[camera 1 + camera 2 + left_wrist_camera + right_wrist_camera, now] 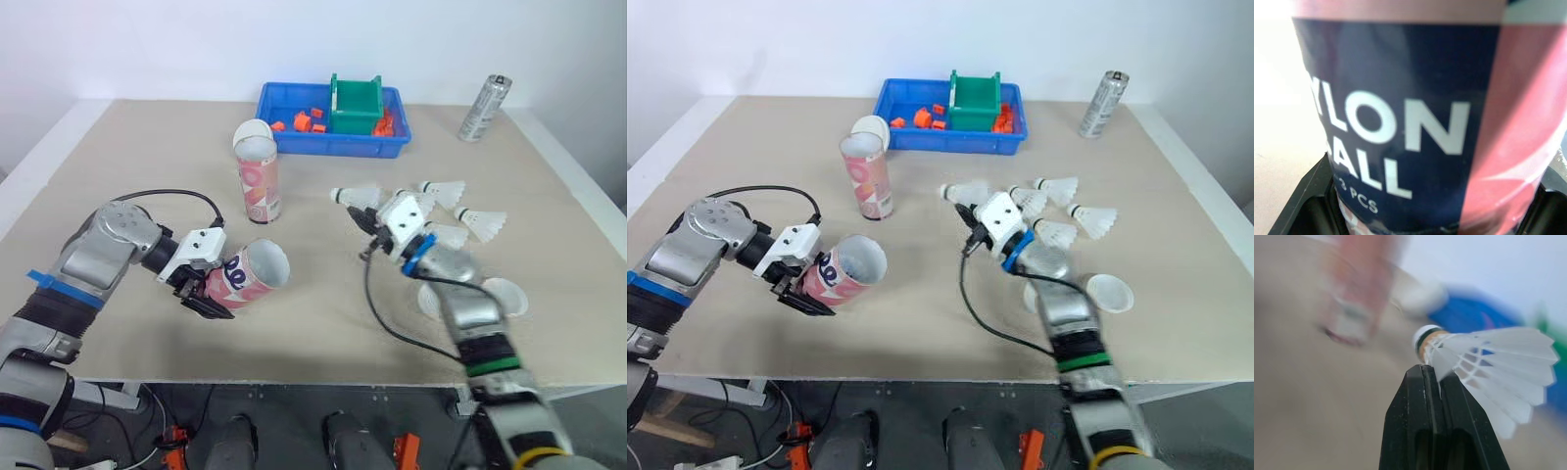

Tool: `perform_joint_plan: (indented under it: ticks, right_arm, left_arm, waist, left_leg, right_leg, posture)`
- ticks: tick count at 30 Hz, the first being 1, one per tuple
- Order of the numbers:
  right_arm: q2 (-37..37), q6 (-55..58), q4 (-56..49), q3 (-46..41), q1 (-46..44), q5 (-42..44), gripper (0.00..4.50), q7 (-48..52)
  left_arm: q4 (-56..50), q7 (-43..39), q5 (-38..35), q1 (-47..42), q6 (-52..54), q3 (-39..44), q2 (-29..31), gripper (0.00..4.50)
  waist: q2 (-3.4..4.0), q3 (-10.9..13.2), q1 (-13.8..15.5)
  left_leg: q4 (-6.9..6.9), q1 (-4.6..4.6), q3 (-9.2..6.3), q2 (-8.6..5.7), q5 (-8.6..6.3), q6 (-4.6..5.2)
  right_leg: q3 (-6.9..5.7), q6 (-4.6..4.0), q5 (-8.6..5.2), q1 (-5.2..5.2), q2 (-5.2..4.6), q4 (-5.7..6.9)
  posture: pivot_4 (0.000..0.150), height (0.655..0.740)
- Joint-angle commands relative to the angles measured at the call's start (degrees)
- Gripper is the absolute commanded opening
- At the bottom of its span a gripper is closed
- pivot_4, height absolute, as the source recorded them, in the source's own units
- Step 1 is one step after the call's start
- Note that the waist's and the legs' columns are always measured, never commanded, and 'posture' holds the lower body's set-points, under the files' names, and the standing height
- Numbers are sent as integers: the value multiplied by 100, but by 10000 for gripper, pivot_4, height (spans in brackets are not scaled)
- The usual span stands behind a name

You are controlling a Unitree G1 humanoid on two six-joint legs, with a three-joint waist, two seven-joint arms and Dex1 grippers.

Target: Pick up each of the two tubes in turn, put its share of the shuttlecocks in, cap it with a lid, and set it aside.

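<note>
Holding the tube (pixel 257 272) tilted with its open mouth facing right, the left gripper (pixel 201 286) is clamped on its lower end. To the right and slightly farther, the right gripper (pixel 362 213) pinches a shuttlecock (pixel 358 196) by the skirt, cork pointing left toward that mouth.

I see the beige table (pixel 323 328) carrying a blue bin (pixel 333 147) at its far edge and a silver can (pixel 484 108) near the far right corner. A pink tube (pixel 260 186) stands upright near the middle, with a white lid (pixel 252 128) just behind it. Several shuttlecocks (pixel 482 223) lie right of centre, and two more lids (pixel 506 295) lie nearer me.
</note>
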Motion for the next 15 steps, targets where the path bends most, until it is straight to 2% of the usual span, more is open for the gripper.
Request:
perform_joint_plan:
  ticks: [1, 6, 15]
  right_arm:
    - [-598, 326, -1422, -8, 7, 595, 785, 930]
    - [-1087, 1113, -2467, -208, -254, 1363, 785, 1393]
    - [-1169, 1396, -3250, 240, -136, 1573, 785, 1856]
  left_arm:
    - [-206, 6, -204, -81, 145, 173, -30, 35745]
    - [-277, 6, -305, -100, 265, 252, -51, 35745]
    - [-198, 6, -299, -160, 303, 269, -107, 35745]
  waist:
    - [-1, 0, 0]
    - [1, 1, -8]
    - [-1, 0, 0]
  left_leg:
    - [0, 0, -10, 3, 0, 0]
    - [2, 3, -13, 7, 0, 1]
    - [3, 0, -13, 6, 0, 1]
  right_leg:
    - [-11, -6, -1, 2, 4, 0]
    - [-15, -15, 2, 2, 7, 5]
    - [-18, -16, -1, 1, 5, 4]
  posture:
    - [1500, 7367]
    - [1500, 7367]
    - [1500, 7367]
